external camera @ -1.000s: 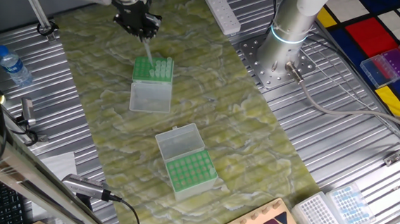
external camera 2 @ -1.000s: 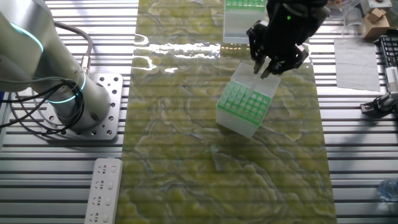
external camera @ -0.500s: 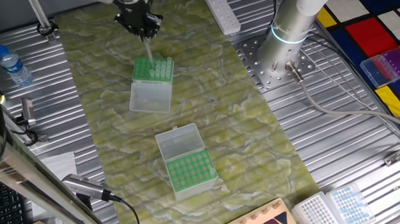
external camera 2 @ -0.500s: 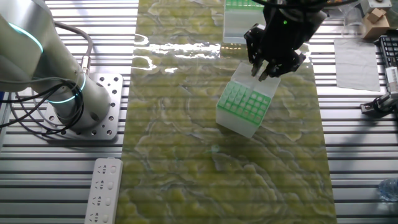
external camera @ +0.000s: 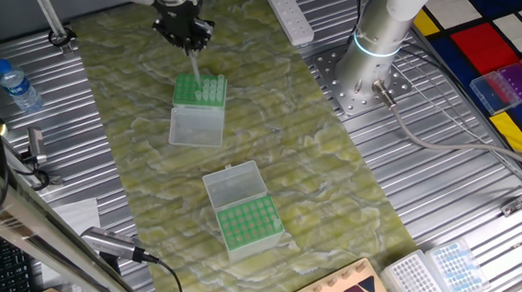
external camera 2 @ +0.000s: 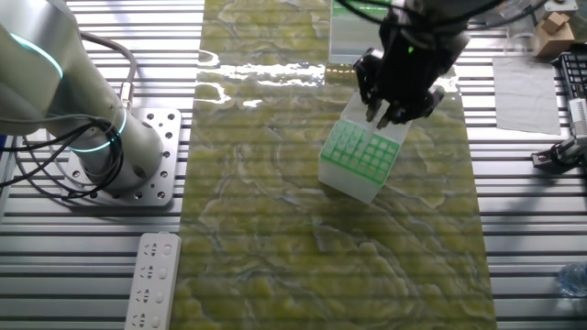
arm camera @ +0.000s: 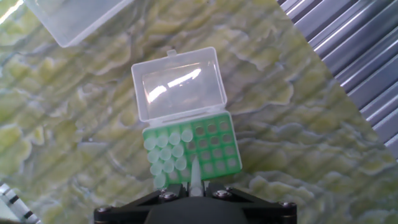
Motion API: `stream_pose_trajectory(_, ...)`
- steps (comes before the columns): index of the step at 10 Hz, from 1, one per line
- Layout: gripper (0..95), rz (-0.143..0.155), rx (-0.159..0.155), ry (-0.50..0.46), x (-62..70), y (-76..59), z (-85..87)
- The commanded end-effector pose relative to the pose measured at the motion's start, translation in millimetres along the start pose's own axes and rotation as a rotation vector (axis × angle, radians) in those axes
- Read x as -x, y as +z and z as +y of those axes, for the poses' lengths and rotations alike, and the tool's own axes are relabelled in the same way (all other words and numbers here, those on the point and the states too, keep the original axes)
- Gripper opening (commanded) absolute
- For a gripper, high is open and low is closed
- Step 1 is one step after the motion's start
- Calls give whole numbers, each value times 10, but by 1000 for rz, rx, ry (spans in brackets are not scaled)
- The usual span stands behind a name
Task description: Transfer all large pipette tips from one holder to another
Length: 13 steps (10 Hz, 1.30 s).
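Observation:
My gripper (external camera: 185, 36) is shut on one large pipette tip (external camera: 193, 67), which hangs point-down just above an open holder (external camera: 198, 94). In the hand view the held tip (arm camera: 195, 177) sits between my fingers (arm camera: 180, 194), over the green rack (arm camera: 214, 149). Several whitish tips (arm camera: 166, 155) fill the rack's left half, and the right-hand holes are bare. Its clear lid (arm camera: 179, 83) lies open behind. A second open holder (external camera: 251, 226) with a green rack stands nearer the front. The other fixed view shows my gripper (external camera 2: 393, 108) over the first holder (external camera 2: 359, 154).
A white power strip (external camera: 291, 17) and the arm's base (external camera: 377, 45) lie at the back right. A water bottle (external camera: 15, 85) stands at the left. Coloured boxes (external camera: 516, 79) and clear tip racks (external camera: 436, 274) sit at the right.
The gripper has shifted slightly sideways above the holder, still shut on the tip. The holders have not moved.

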<state>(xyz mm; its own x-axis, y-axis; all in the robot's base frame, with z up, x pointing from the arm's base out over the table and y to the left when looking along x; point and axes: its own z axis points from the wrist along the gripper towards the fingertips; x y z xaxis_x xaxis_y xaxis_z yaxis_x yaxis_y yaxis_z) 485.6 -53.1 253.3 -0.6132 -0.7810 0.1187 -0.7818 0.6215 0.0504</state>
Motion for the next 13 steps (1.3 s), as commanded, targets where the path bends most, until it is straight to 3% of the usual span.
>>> stream_pose_trajectory(1,380,1,2,6,36,49,14)
stream_pose_trajectory(4,380,5,6,47,57,22,40)
stream_pose_trajectory(5,0,8,10,105,59,-28,64)
stream_pose_trajectory(7,0,32,67,317,155,-202,248)
stream_pose_trajectory(10,0,-4,133,554,470,-301,675)
stream_pose_trajectory(13,0,-31,205,845,470,-301,675)
